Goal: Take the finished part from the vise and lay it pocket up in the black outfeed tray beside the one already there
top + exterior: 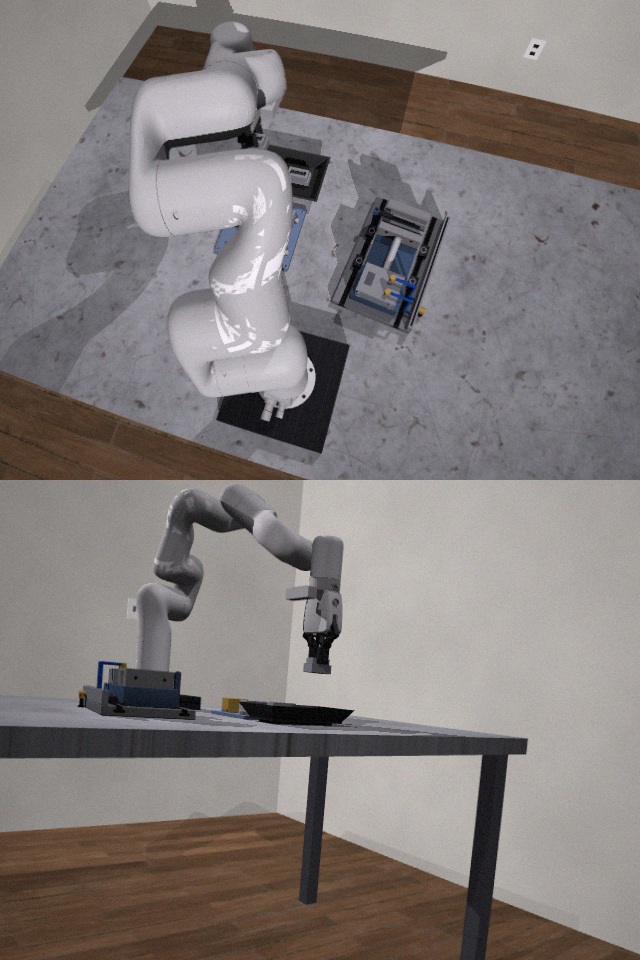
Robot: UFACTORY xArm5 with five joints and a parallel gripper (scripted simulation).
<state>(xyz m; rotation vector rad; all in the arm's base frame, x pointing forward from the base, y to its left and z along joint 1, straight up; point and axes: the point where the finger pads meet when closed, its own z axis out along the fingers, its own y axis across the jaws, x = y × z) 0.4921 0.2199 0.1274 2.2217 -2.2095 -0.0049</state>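
My gripper (pixel 318 660) hangs high above the black outfeed tray (pixel 297 712), pointing straight down. It is shut on a small grey block (pixel 316 666), the finished part, which it holds level; its top face is hidden by the fingers. In the overhead view the arm covers the gripper and most of the tray (pixel 305 175). One pocketed part (pixel 298 173) lies in the tray's visible right half. The vise (pixel 390 263) stands to the right with its jaws apart and only the blue base and screw showing between them. It also shows in the side view (pixel 134 694).
A blue plate (pixel 295 232) lies between the tray and the robot base, mostly hidden under the arm. A small yellow piece (pixel 231 704) stands behind the tray. The table's near edge lies close to the tray in the side view.
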